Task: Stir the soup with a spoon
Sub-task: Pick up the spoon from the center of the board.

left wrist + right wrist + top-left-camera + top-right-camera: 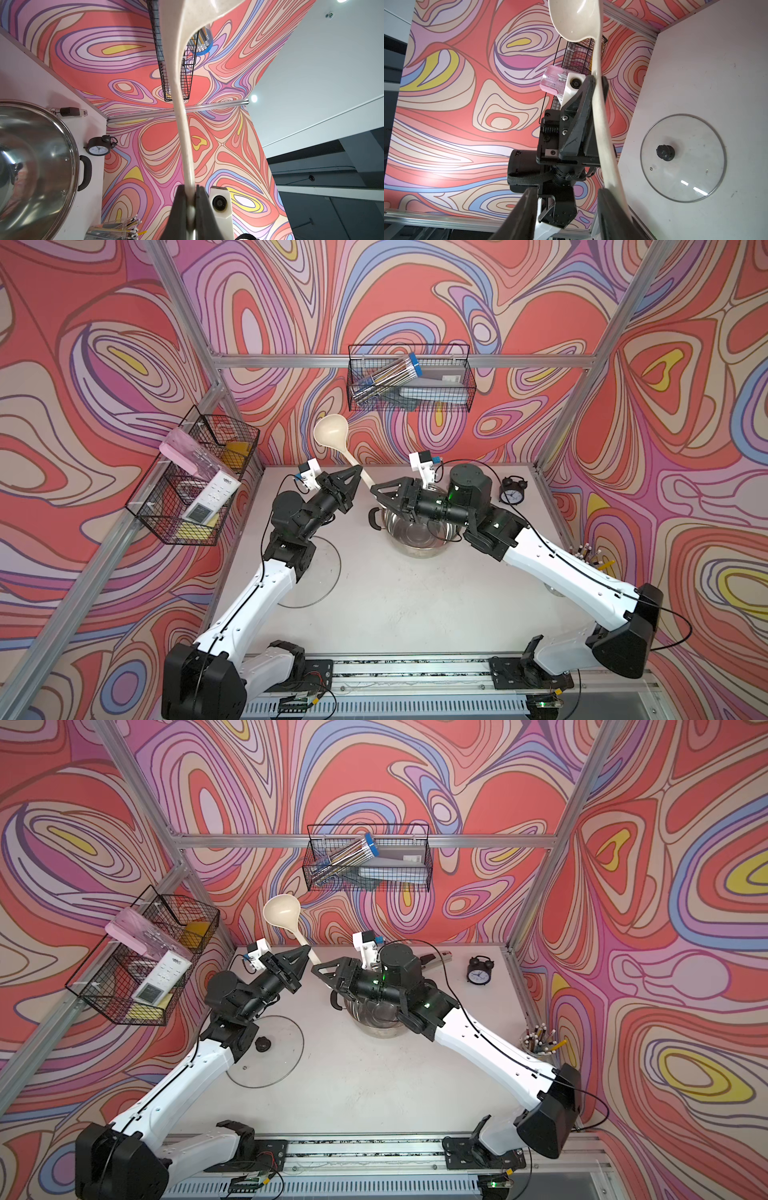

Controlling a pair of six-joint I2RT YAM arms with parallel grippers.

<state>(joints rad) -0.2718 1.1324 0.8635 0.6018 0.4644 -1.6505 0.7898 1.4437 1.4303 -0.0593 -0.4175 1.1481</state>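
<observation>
Your left hand (353,473) is clamped shut on the slim handle of the cream-beige plastic ladle (334,435). It grips about midway along and holds the ladle tilted in the air, with the deep round bowl raised toward the back wall. Held this way, the lower end of the handle stays free, which reads as an offer to your other arm.

Your right hand (377,498) sits at that free end with its jaws apart and nothing gripped. The right wrist view shows the handle running alongside one finger (610,209). Whether it lies inside the gap I cannot tell.

The round shiny stainless-steel pot (411,537) with black side handles stands on the worktop directly under the right wrist, open, with no soup visible inside. The ladle is well above it and off to the left, so stirring has not begun. The clear glass lid with a black knob (278,1056) lies flat beneath the left arm, out of the way.

The pale grey worktop (395,605) looks scuffed and matte. A small black alarm clock (513,491) stands near its back right corner. Swirl-patterned walls in red, pink and lilac close in three sides, braced by aluminium framing, and carry two black wire baskets (409,377) filled with oddments.
</observation>
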